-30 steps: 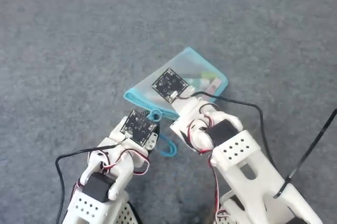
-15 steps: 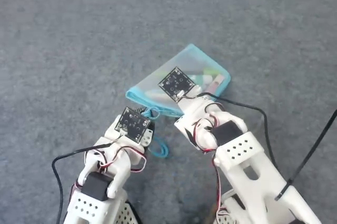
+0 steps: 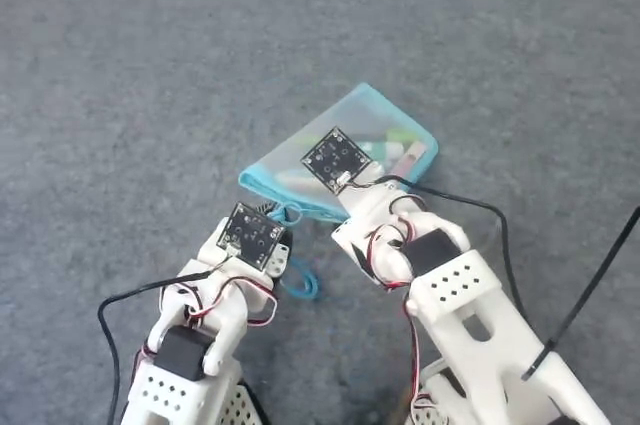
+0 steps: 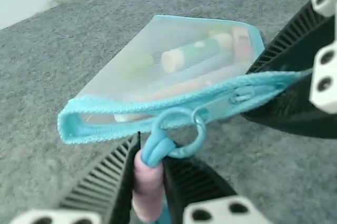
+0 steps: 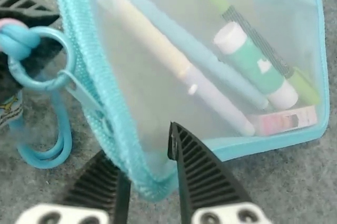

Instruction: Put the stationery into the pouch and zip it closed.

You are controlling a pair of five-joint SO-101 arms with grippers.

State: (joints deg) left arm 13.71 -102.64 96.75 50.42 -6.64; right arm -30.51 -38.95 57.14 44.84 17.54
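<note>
A translucent blue pouch [image 3: 365,120] lies on the grey carpet with pens, a green-and-white glue stick [image 5: 253,68] and a pink eraser [image 5: 287,121] inside it. My right gripper [image 5: 149,179] is shut on the pouch's near corner, beside the zipper slider [image 5: 100,121]. My left gripper [image 4: 150,153] is shut on the knotted blue cord [image 4: 158,147] tied to the zipper's ring [image 4: 197,129], just in front of the pouch's zip edge [image 4: 158,105]. In the high view the left gripper [image 3: 280,217] sits at the pouch's near-left corner. I cannot tell how far the zip is closed.
The rest of the blue cord loop [image 3: 305,285] trails on the carpet between the two arms. A black cable [image 3: 480,207] runs from the right arm across the carpet at the right. Grey carpet [image 3: 130,95] spreads all around the pouch.
Since a second ago my left gripper drew back slightly to the left with the cord, and the pouch and right gripper shifted a little right. Nothing moved in the last half second.
</note>
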